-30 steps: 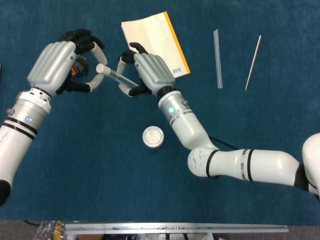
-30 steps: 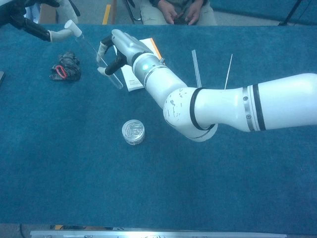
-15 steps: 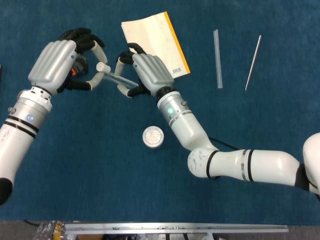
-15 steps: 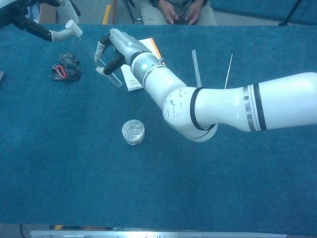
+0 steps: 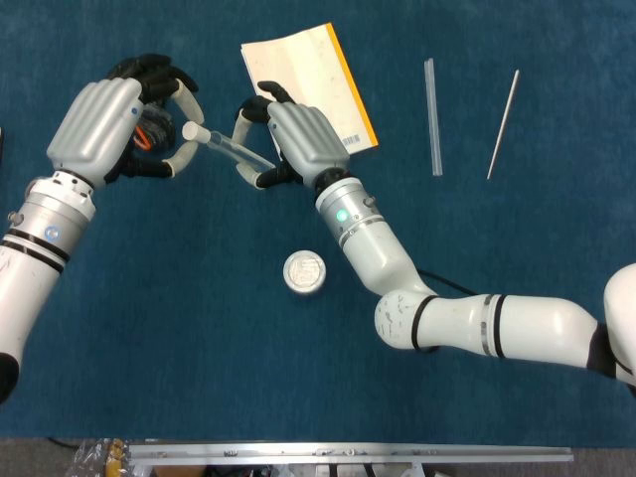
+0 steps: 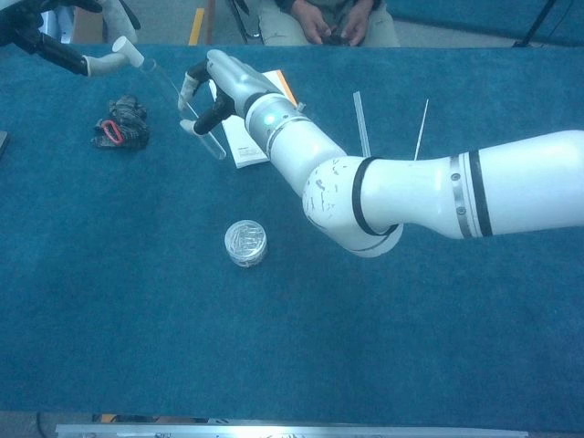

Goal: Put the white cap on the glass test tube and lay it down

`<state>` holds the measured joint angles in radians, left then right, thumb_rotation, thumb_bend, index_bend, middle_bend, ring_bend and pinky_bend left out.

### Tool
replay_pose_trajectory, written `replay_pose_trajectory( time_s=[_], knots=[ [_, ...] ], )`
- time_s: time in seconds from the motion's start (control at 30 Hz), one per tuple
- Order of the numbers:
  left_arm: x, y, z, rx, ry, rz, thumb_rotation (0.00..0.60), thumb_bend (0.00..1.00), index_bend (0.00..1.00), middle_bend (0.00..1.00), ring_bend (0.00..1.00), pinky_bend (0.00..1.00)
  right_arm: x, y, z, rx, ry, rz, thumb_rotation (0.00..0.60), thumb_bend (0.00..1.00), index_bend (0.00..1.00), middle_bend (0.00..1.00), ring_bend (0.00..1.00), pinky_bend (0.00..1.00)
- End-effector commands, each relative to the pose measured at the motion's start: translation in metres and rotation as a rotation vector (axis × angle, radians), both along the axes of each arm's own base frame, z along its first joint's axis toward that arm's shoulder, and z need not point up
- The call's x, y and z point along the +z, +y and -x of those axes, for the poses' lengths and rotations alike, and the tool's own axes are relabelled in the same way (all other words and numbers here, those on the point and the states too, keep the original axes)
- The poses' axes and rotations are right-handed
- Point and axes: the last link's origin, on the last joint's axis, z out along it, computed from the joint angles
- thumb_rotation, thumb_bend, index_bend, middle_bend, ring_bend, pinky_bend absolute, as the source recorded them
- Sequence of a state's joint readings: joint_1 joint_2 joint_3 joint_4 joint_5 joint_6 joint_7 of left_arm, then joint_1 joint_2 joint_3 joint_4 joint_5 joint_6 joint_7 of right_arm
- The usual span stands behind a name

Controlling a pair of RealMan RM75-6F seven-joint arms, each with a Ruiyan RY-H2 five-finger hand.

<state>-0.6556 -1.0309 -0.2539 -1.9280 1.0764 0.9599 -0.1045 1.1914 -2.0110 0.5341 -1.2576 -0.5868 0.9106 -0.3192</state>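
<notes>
- At 11 o'clock on the table in the head view, the left hand (image 5: 104,117) pinches the cap (image 5: 192,130) between thumb and a fingertip, the other fingers curled loosely around it; the chest view catches only its fingertips at the upper left corner.
- Just right of it, at about 12 o'clock, the right hand (image 5: 295,137) pinches the lower half of the tube (image 5: 234,149), which slants up toward 10 o'clock and is held off the cloth.
- Compared with 1 second ago, the cap has shifted a little up and left, and it is at the tube's upper end; the left hand has drawn slightly toward 10 o'clock with it.
- My reading: the cap is right at the tube's mouth, though whether it is on at all, and how deep, cannot be told from either view. A short push along the tube's axis may be needed before the left hand lets go.
- Laying the tube down is not yet done; the right hand holds it in the air.
- Outward from the hands: a black object with a red part (image 6: 119,128) lies under the left hand, a booklet (image 5: 310,81) sits at 12 o'clock touching the right hand's far side, and a round tin (image 5: 305,272) lies near the centre.
- Well apart at 2 o'clock lie a clear strip (image 5: 433,117) and a thin rod (image 5: 503,123).
</notes>
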Motion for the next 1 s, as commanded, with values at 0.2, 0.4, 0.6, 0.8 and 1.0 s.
replay_pose_trajectory(
  time_s=[0.2,0.4,0.6,0.8,1.0],
  knots=[
    [-0.004,-0.0008,-0.0021,-0.006,0.001,0.011,0.6,0.34,0.51,0.29,0.12,0.08,-0.0005,0.0004,-0.0016,-0.005,-0.01,-0.01,0.6,0.34,0.61,0.33,0.08,0.3],
    [-0.0052,-0.0006,-0.0026,-0.006,0.002,0.013,0.6,0.34,0.51,0.29,0.12,0.08,-0.0005,0.0004,-0.0018,-0.005,-0.01,-0.009,0.6,0.34,0.61,0.33,0.08,0.3],
    [-0.0057,-0.0013,-0.0038,-0.008,0.0,0.016,0.6,0.34,0.51,0.29,0.12,0.08,-0.0011,-0.0002,-0.0015,-0.007,-0.01,-0.009,0.6,0.34,0.61,0.33,0.08,0.3],
    [-0.0047,-0.0023,-0.0051,-0.008,-0.007,0.015,0.6,0.34,0.51,0.29,0.12,0.08,-0.0018,-0.0002,-0.0014,-0.007,-0.008,-0.008,0.6,0.34,0.61,0.33,0.08,0.3],
    [-0.005,-0.0034,-0.0069,-0.005,-0.021,0.023,0.6,0.34,0.51,0.29,0.12,0.08,-0.0022,-0.0003,-0.0013,-0.012,-0.012,-0.011,0.6,0.34,0.61,0.33,0.08,0.3]
  ],
)
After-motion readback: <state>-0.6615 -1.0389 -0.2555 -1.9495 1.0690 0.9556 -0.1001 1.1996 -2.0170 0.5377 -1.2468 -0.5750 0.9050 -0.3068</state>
